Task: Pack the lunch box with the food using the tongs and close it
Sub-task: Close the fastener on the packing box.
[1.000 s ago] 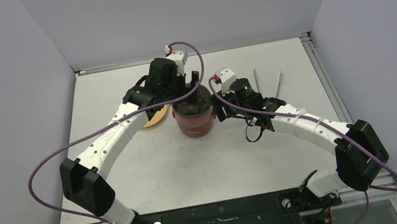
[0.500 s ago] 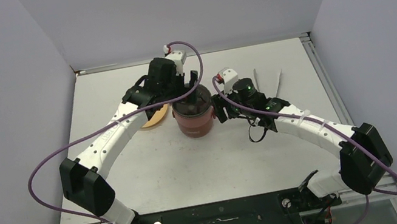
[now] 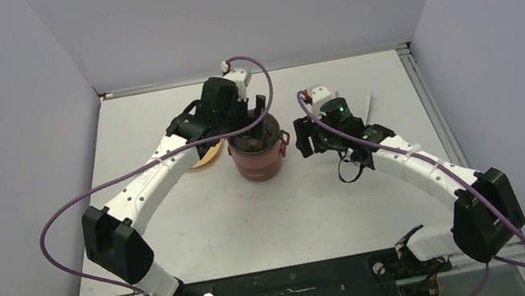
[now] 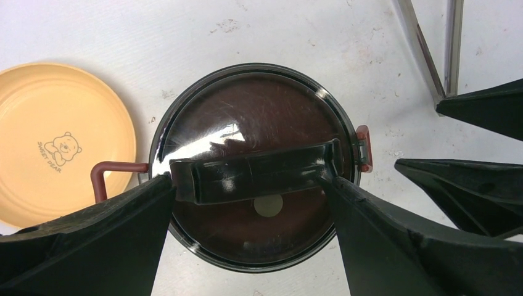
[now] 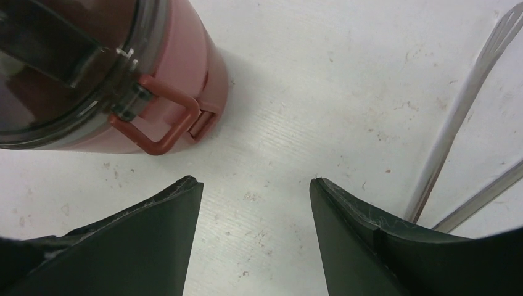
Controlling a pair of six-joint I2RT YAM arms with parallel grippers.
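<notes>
At mid-table, the lunch box, lid on, beside the plate. Directly above it with the left gripper: jaws spread wide, 2 fingers flanking the lid's handle, 1 at each end; impossible to tell whether touching. To its right with the right gripper: jaws apart, nothing between, well above bare table, tongs lying just beside, untouched.
</notes>
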